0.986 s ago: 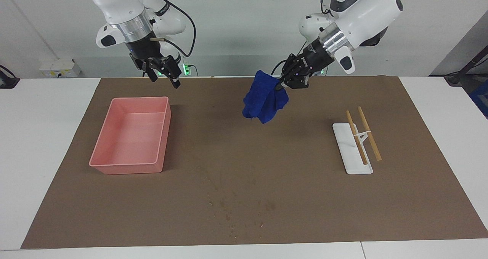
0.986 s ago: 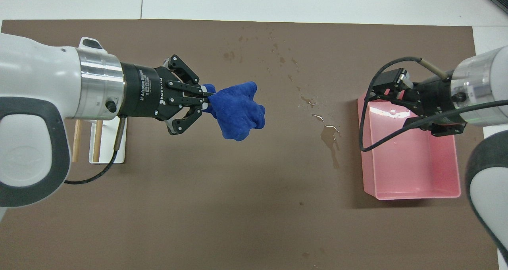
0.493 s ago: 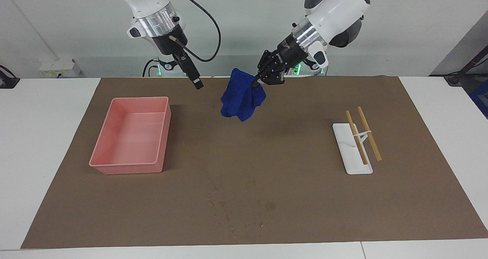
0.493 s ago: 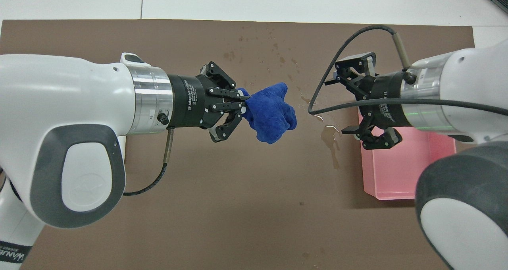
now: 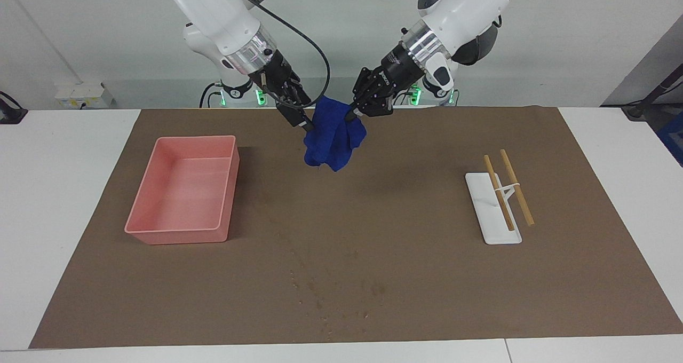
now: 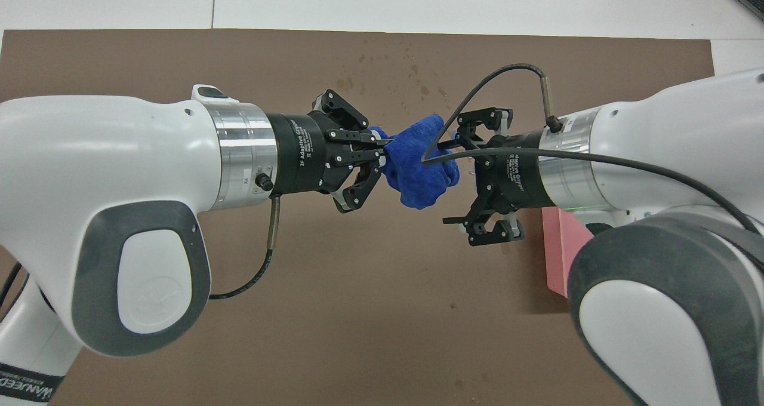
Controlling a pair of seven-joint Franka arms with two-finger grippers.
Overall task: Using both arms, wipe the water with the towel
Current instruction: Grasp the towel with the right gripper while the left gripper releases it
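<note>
**Aloft, a blue towel hangs between two grippers**

Up over the brown mat [image 5: 341, 277], the blue towel [image 5: 333, 139] dangles in a crumpled bunch, clear of the surface. The left gripper [image 5: 353, 113] pinches its upper edge, fingertips closed tight on the cloth while the outer links splay to the sides; in the overhead view the same left gripper [image 6: 382, 149] shows its tips buried in the fabric of the towel [image 6: 421, 176].

The right gripper [image 5: 304, 123] stands just beside the towel on the side toward the right arm's end of the table, its fingers spread wide. From overhead the right gripper [image 6: 462, 176] has one finger at the towel's upper part and the other below it, so the cloth sits at the mouth of the spread fingers; whether either finger touches the towel cannot be told.

Relative to the towel, a pink bin [image 5: 184, 189] rests on the mat toward the right arm's end of the table, and a white stand [image 5: 491, 213] carrying two wooden sticks [image 5: 515, 187] lies toward the left arm's end. Water drops [image 6: 418, 74] speckle the mat farther from the robots than the towel, and show faintly in the facing view too [image 5: 320, 293].
</note>
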